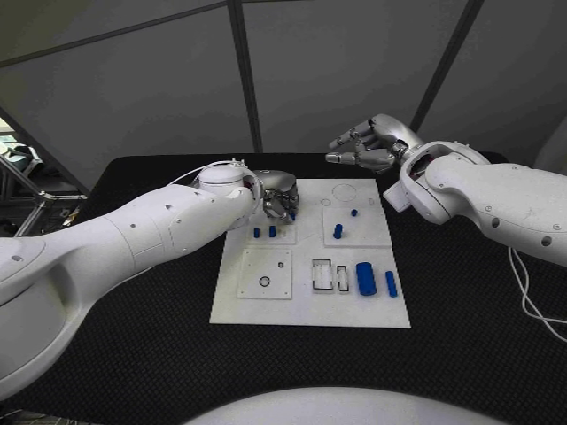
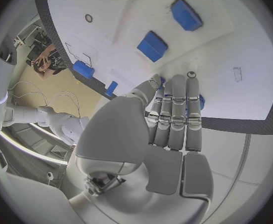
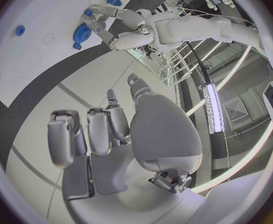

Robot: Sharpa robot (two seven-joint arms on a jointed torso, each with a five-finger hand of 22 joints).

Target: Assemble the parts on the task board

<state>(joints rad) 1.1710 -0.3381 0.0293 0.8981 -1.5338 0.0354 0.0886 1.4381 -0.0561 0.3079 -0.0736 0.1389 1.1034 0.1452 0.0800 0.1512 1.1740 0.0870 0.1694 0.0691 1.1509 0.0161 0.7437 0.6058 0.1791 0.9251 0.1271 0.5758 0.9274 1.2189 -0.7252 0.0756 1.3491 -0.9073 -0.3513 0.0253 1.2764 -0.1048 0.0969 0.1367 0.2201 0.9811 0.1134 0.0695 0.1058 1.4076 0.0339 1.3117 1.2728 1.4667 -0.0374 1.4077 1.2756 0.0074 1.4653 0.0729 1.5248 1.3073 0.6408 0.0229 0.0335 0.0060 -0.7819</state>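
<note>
Where it lies flat, the white task board (image 1: 312,312) carries small blue parts (image 1: 365,278).

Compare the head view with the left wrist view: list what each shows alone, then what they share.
Head view alone: the right hand, raised beyond the far edge of the task board and holding nothing, and the rectangular slots near the board's front beside two lying blue parts.

Left wrist view alone: the left hand's palm side, with its straight fingers held together over the board and a small blue part between thumb and index finger.

Both: the left hand above the white board, and blue parts on it.
</note>
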